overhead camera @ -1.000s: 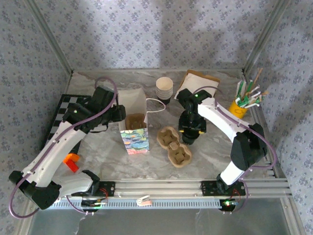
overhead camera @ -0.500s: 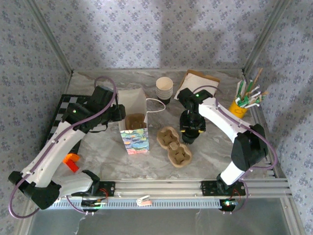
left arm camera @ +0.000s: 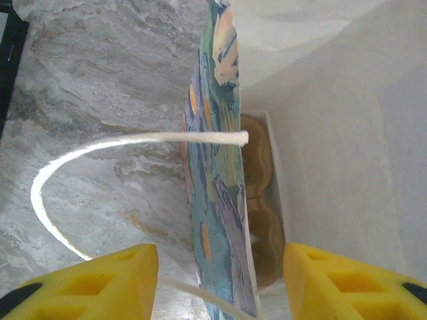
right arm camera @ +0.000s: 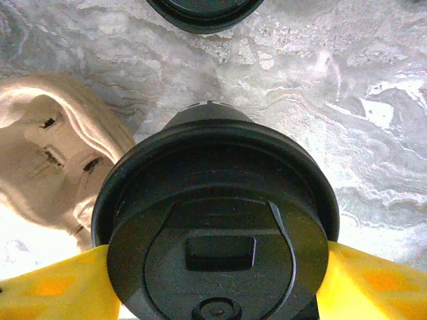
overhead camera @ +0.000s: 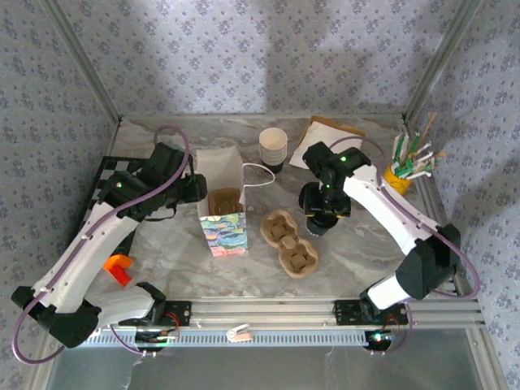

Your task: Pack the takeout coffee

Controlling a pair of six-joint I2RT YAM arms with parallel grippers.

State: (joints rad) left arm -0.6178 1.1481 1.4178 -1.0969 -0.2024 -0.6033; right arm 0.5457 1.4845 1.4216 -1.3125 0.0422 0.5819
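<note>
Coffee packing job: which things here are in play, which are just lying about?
In play: paper bag, carrier inside it, spare carrier beside it, black-lidded cup in the right gripper.
Likely lying about: paper cup stack, yellow stirrer holder, flat paper packet, orange object, checkered mat.

bag: white paper, painted multicolour front panel, white loop handles; upright, mouth open, left of centre on the bench.
carrier in bag: brown pulp tray, lying flat on the bag floor, cells empty.
loose carrier: same brown pulp, flat on the bench just right of the bag, cells empty.
coffee cup: black, black sip lid fitted, upright; pinched at the lid rim between the right gripper's yellow fingers, just right of the loose carrier.
cup stack: cream paper cups, nested, upright behind the bag.
</note>
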